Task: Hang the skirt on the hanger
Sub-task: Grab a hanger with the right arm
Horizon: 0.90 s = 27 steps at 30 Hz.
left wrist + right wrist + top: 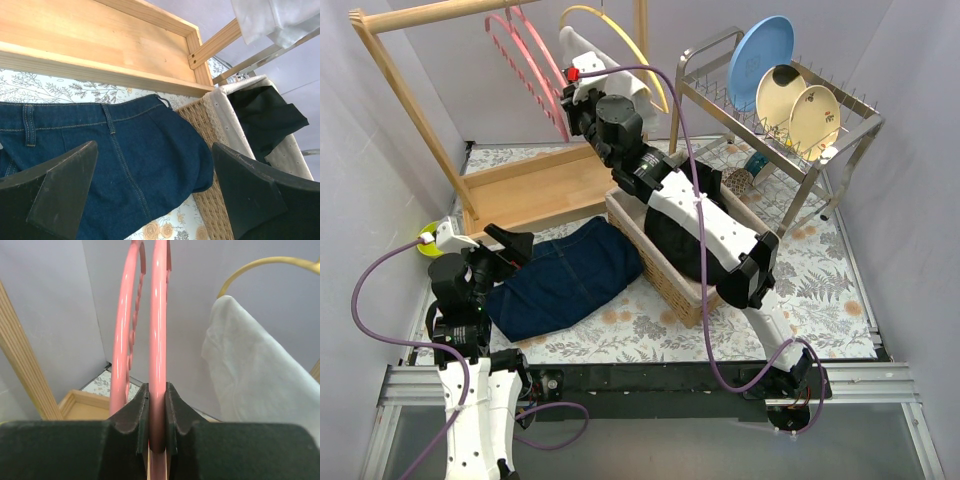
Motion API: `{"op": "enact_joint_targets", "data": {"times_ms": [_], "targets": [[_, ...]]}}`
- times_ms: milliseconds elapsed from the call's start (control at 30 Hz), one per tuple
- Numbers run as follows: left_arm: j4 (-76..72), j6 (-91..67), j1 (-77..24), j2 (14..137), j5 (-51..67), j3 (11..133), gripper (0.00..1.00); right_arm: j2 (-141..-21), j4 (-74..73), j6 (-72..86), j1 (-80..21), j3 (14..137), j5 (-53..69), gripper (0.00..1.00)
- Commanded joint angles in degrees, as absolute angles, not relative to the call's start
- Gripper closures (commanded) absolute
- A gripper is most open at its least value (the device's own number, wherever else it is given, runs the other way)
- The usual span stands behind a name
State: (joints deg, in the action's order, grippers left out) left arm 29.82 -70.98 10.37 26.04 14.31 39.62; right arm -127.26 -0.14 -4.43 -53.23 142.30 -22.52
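The counter carries the wooden rack. In front of the rack the denim skirt lies flat, one edge against the wicker basket. Up on the rack, my right pincer is clamped on one pink hanger. My left pincer hangs wide open well above the counter, holding nothing. I judge this to be the hanger-fetching step. Next I must lift the hanger free and bring it down to the skirt.
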Motion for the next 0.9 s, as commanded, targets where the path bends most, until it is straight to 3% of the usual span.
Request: {"op": "enact_joint_targets", "data": {"times_ms": [0,367,867], "targets": [[30.4,-71.2,10.3,25.8,15.6,42.2,0.02,-124.0,2.9,-3.2,-52.2,148.7,-21.7,0.99],[30.4,-71.4,10.3,26.0,16.3,42.7,0.02,-119.8,-3.3,-0.7,-51.3,148.1,-19.2,0.99],[29.5,-69.9,10.1,26.3,17.9,42.6,0.02,-108.9,-9.6,-0.4,-51.1,136.2,-14.3,0.99]]}}
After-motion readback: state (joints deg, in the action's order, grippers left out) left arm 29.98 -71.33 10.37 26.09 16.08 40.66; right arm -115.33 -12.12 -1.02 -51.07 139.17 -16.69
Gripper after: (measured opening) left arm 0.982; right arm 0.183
